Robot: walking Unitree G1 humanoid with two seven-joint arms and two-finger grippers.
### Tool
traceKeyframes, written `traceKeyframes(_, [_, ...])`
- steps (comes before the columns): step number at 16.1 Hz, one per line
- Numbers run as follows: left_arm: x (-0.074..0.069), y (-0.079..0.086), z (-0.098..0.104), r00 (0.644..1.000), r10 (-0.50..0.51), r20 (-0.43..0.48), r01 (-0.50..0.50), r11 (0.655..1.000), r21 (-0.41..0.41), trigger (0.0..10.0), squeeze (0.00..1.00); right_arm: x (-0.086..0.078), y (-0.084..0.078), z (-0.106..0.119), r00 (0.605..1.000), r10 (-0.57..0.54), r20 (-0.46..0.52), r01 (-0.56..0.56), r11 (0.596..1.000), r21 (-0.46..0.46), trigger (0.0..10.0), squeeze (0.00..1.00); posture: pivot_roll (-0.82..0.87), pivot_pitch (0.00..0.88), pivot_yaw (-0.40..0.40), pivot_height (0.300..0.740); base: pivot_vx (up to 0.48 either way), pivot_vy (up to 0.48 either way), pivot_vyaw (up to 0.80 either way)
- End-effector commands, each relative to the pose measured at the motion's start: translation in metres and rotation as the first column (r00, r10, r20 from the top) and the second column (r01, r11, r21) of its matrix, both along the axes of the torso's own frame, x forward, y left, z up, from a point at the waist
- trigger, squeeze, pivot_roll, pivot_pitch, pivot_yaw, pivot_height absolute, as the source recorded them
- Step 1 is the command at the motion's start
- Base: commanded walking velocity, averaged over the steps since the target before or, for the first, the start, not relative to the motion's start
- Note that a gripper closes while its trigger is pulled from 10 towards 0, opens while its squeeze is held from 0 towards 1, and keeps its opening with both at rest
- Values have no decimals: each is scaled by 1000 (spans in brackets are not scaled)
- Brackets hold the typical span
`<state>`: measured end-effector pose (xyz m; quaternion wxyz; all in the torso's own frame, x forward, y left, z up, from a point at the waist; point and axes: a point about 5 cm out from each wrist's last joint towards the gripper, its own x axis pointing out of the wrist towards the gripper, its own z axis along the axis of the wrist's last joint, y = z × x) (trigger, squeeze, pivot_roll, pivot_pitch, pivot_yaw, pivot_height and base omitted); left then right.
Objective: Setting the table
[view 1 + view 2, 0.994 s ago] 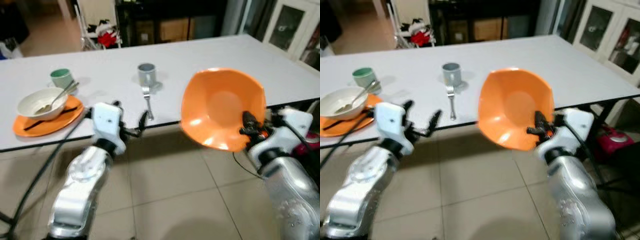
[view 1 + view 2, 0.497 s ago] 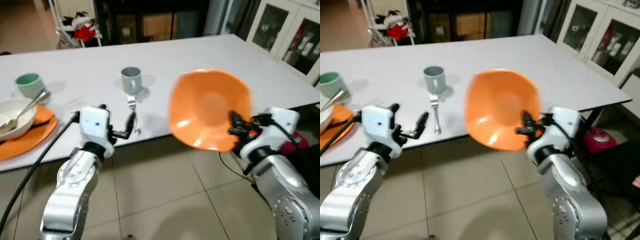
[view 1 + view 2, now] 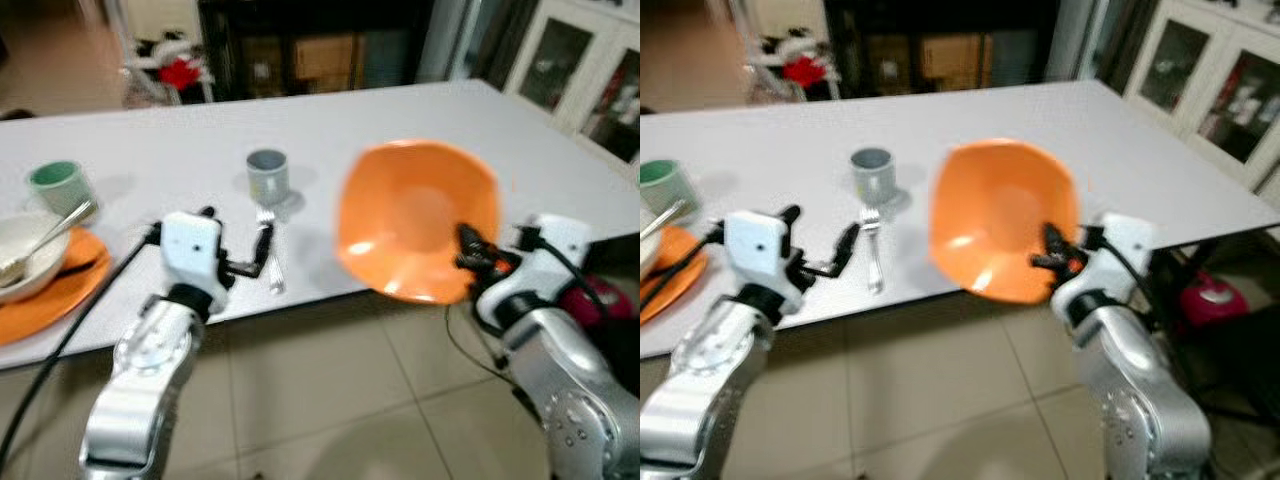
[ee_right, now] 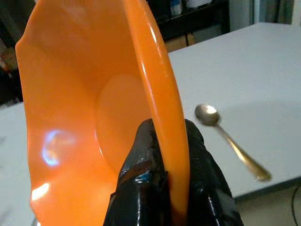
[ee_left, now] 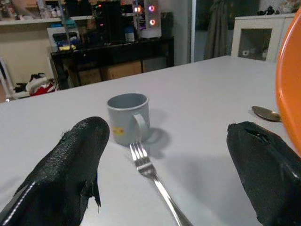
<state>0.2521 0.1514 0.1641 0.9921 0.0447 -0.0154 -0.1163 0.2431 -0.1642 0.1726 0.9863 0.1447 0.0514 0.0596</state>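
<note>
The right claw [image 3: 470, 250] pinches the rim of an orange bowl [image 3: 415, 218], held upright above the white counter [image 3: 400, 120] edge. The left claw [image 3: 240, 262] hovers spread open near a fork [image 3: 272, 255] and grey mug [image 3: 267, 176] — tiled floor [image 3: 330, 400] below.

On the desk [image 3: 400, 110] a mug [image 3: 267, 175] stands behind a fork [image 3: 272, 262], with a bowl [image 3: 25, 255] on a plate [image 3: 45, 300] and a cup [image 3: 58, 185] far left, a spoon [image 4: 230, 141] to the right, and a tilted dish [image 3: 415, 220] held above the near edge.
</note>
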Motion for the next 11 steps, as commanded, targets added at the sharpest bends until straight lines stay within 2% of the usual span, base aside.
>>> traceKeyframes(1, [1,-7,1,999,-33,0,33,999,-5,10000,0,0,-8,7,999,-35,38,35,999,-11,10000,0,84,0,15,740,337,0,0])
traceKeyframes(11, [0,-5,1,1000,-28,6,28,1000,0,10000,0,4,-7,8,999,-9,45,10,1000,-20,10000,0,95,0,2,740,340,0,0])
